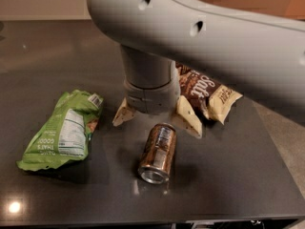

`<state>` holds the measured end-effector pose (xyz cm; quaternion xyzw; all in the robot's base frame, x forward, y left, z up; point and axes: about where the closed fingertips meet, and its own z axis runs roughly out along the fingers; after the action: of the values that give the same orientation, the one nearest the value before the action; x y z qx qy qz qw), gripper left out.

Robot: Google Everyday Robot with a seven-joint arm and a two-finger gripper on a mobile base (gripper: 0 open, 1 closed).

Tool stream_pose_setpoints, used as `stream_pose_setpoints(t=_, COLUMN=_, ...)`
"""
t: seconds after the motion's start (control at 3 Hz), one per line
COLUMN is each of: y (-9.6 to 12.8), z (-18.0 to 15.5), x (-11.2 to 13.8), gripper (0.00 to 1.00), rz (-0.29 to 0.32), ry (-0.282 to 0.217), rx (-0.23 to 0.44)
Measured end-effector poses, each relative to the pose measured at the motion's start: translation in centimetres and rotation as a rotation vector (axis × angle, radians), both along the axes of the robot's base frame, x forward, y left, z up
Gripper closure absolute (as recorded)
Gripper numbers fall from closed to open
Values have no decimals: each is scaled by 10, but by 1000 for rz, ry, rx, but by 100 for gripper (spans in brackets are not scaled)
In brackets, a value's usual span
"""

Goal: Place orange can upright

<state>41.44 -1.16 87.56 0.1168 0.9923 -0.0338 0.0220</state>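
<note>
The orange can [157,152] lies on its side on the dark table [57,56], its silver end facing the near edge. My gripper [157,119] hangs from the big grey arm just behind the can's far end. Its two cream fingers [125,114] are spread wide apart, one to the left and one to the right of the can's far end. The gripper is open and holds nothing. It stands a little above and behind the can, not touching it.
A green snack bag [64,130] lies to the left of the can. A brown-and-cream snack bag [208,95] lies behind the gripper on the right, partly hidden by the arm. The table's near edge runs along the bottom; its right edge is close to the brown bag.
</note>
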Motion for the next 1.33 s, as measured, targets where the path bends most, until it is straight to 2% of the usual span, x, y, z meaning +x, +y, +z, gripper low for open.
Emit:
stream_pose_setpoints(t=0.33, y=-4, z=-11, x=-18, gripper=0, rz=-114, ry=18, rx=-7)
stream_pose_setpoints(t=0.67, y=-8, z=-19, x=-28, gripper=0, rz=-145, ry=-11, rx=-6)
stream_pose_setpoints(t=1.33, y=-20, z=-34, x=-35, gripper=0, rz=-137, ry=-42, rx=-13)
